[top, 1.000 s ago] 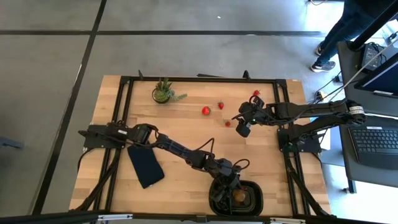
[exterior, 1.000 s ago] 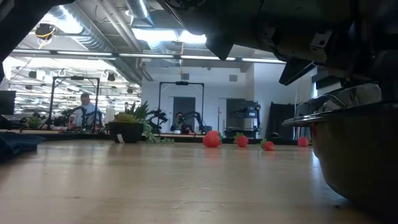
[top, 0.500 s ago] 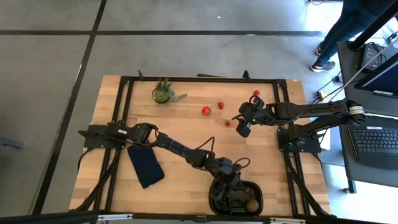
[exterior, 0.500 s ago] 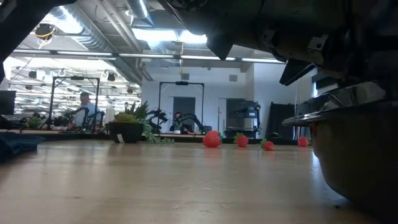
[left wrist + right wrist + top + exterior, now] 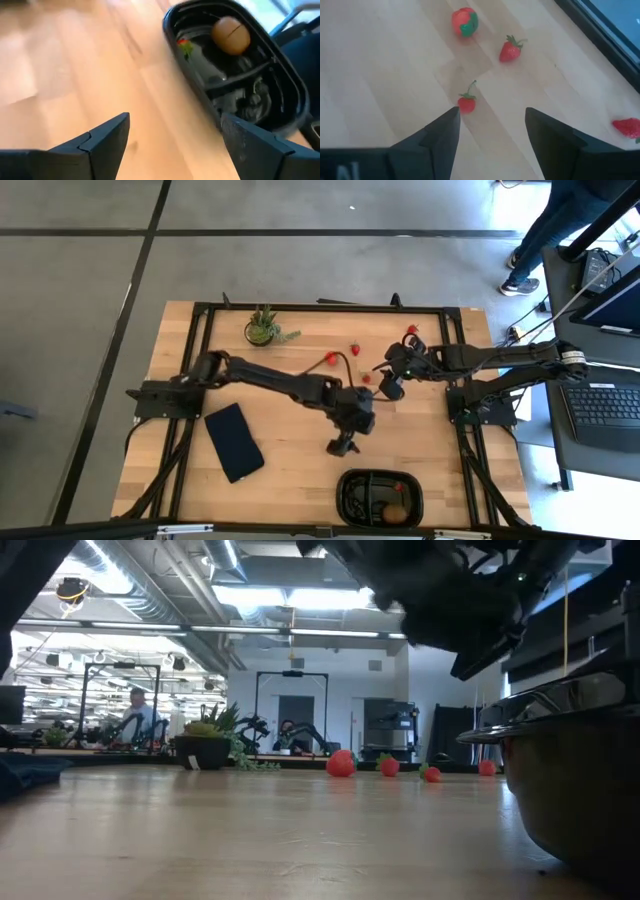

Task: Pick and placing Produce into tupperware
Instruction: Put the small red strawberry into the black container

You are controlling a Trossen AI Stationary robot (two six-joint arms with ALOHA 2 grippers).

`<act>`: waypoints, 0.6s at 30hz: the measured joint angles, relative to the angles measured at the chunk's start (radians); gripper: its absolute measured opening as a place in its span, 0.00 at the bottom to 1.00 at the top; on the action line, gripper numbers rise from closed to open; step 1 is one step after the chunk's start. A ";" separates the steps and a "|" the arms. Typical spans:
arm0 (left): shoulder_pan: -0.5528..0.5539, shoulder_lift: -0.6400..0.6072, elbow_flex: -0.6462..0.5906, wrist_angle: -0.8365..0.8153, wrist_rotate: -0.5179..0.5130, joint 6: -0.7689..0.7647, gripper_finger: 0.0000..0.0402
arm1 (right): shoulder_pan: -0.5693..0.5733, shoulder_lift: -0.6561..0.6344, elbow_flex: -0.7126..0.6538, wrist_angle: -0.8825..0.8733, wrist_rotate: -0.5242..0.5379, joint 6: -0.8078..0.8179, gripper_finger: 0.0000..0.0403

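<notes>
Now your left gripper (image 5: 343,446) hangs with jaws apart and empty over bare tabletop (image 5: 290,460), lifted away from the tupperware (image 5: 379,498) it was reaching into a second ago. You can see the brown kiwi-like fruit (image 5: 230,34) and a red piece (image 5: 184,45) lying inside that tray. Your right gripper (image 5: 390,388) has not moved, jaws open, poised over a small strawberry (image 5: 466,103), with other strawberries (image 5: 510,51) nearby on the wood.

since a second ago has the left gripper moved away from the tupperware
Yes. The left gripper has pulled back from over the tupperware toward the table's middle, empty and open; a kiwi lies in the tray.
</notes>
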State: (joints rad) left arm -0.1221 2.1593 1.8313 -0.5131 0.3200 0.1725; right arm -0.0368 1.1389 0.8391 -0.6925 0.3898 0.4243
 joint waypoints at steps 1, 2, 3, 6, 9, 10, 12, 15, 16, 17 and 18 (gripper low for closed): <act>0.004 -0.023 0.000 -0.053 -0.019 0.005 0.76 | -0.009 0.000 0.000 -0.001 0.000 0.013 0.56; 0.007 -0.045 -0.003 -0.098 -0.039 0.013 0.76 | -0.016 0.000 0.000 -0.001 0.000 0.018 0.56; 0.011 -0.067 -0.009 -0.118 -0.060 0.017 0.76 | -0.025 0.000 0.000 -0.001 0.001 0.019 0.56; 0.025 -0.146 -0.054 -0.210 -0.154 0.011 0.76 | -0.047 0.000 0.000 -0.003 0.001 0.017 0.56; 0.048 -0.229 -0.116 -0.307 -0.246 -0.040 0.76 | -0.066 0.000 0.000 -0.008 0.000 0.017 0.56; 0.057 -0.260 -0.139 -0.342 -0.273 -0.063 0.76 | -0.070 0.000 0.000 -0.007 0.000 0.017 0.56; 0.082 -0.322 -0.196 -0.405 -0.307 -0.113 0.76 | -0.082 0.000 0.000 -0.008 0.000 0.016 0.56; 0.116 -0.441 -0.323 -0.417 -0.341 -0.171 0.76 | -0.094 0.000 0.000 0.000 0.000 0.016 0.56; 0.125 -0.485 -0.372 -0.404 -0.351 -0.184 0.76 | -0.096 0.000 0.000 0.008 0.000 0.016 0.56; 0.134 -0.528 -0.420 -0.394 -0.359 -0.200 0.76 | -0.099 0.000 0.000 0.016 0.000 0.016 0.56; 0.145 -0.575 -0.472 -0.380 -0.364 -0.215 0.76 | -0.100 0.000 0.000 0.027 0.000 0.016 0.56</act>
State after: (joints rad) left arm 0.0225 1.5841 1.3594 -0.8926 -0.0444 -0.0421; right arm -0.1368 1.1385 0.8391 -0.6653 0.3894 0.4403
